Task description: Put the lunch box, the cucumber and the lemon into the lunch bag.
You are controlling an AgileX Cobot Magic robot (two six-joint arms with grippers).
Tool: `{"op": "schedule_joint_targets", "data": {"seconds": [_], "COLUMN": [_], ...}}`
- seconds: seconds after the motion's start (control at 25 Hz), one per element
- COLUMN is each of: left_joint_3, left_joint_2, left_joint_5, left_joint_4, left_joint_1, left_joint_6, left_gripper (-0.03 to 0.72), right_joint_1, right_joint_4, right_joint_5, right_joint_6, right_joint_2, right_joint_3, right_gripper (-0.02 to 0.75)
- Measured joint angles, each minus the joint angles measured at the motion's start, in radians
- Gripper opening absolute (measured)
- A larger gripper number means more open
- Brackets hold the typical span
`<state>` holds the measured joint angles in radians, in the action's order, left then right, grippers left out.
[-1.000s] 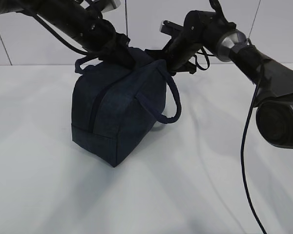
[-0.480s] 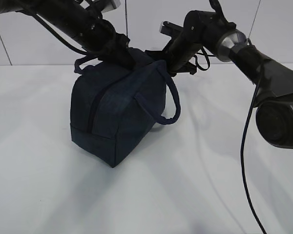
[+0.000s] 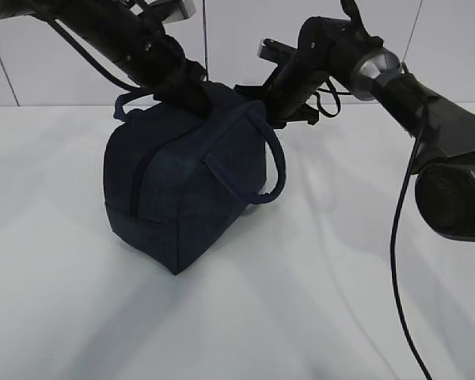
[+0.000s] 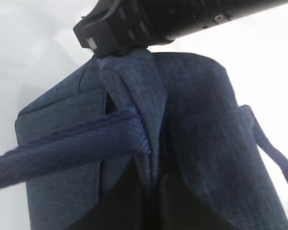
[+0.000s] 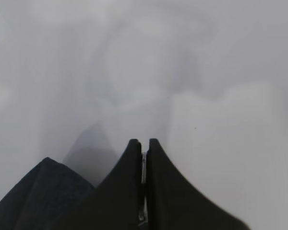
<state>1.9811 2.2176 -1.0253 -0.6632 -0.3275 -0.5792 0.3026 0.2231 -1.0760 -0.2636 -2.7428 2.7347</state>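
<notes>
Lunch bag [image 3: 182, 186] zipped shut on the white table [image 3: 317, 301]; lunch box, cucumber, lemon nowhere in view (presumably inside).

Left gripper [image 3: 191, 89] pinches the fabric at the bag's top end. Right gripper [image 5: 143, 148] has its jaws pressed nearly together, just beside the bag's far corner, holding nothing visible.

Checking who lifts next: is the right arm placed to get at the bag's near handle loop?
Probably yes. The handle loop hangs free on the lunch bag, just below the right gripper, nothing between them.
</notes>
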Motion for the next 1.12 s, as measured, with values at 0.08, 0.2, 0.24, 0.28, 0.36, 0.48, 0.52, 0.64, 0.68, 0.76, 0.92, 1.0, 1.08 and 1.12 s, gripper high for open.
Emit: {"op": "schedule_joint_targets", "data": {"seconds": [0.08,0.2,0.24,0.28,0.36,0.48,0.52,0.64,0.68,0.76,0.92,1.0,1.08,1.12], "left_joint_3": [0.000,0.000,0.000,0.000,0.000,0.000,0.000,0.000,0.000,0.000,0.000,0.000,0.000,0.000], "left_joint_2": [-0.002,-0.007,-0.008,-0.011,-0.011,-0.011,-0.011,-0.021,-0.028,-0.045,-0.086,-0.104,-0.116,-0.123], "left_joint_5": [-0.009,-0.016,-0.021,-0.023,-0.027,-0.031,-0.034,-0.036,-0.034,-0.034,-0.055,-0.089,-0.140,-0.161], "left_joint_4": [0.020,0.050,0.055,0.059,0.063,0.068,0.071,0.084,0.093,0.114,0.184,0.228,0.273,0.294], "left_joint_1": [0.000,0.000,0.000,0.000,0.000,0.000,0.000,0.000,0.000,0.000,0.000,0.000,0.000,0.000], "left_joint_6": [0.002,0.023,0.030,0.034,0.039,0.054,0.060,0.071,0.082,0.108,0.165,0.191,0.209,0.220], "left_gripper": [-0.008,0.003,0.015,0.032,0.084,0.192,0.230,0.302,0.320,0.348,0.378,0.382,0.383,0.383], "right_joint_1": [0.000,0.000,0.000,0.000,-0.002,-0.002,-0.002,-0.002,-0.002,-0.002,-0.002,-0.002,-0.002,-0.002], "right_joint_4": [0.000,-0.037,-0.053,-0.072,-0.099,-0.121,-0.129,-0.171,-0.186,-0.202,-0.200,-0.185,-0.178,-0.176], "right_joint_5": [-0.006,-0.021,-0.029,-0.037,-0.053,-0.076,-0.090,-0.152,-0.160,-0.169,-0.176,-0.178,-0.179,-0.182], "right_joint_6": [0.003,0.005,0.005,0.005,0.006,0.011,0.012,0.015,0.015,0.015,0.015,0.016,0.027,0.038], "right_joint_2": [-0.002,-0.002,-0.002,-0.002,0.009,0.043,0.054,0.081,0.088,0.098,0.124,0.138,0.161,0.173], "right_joint_3": [0.000,0.000,0.000,0.000,-0.002,0.005,0.016,0.069,0.086,0.116,0.131,0.132,0.134,0.134], "right_gripper": [0.073,0.222,0.279,0.323,0.388,0.415,0.417,0.424,0.424,0.424,0.424,0.424,0.422,0.422]}}
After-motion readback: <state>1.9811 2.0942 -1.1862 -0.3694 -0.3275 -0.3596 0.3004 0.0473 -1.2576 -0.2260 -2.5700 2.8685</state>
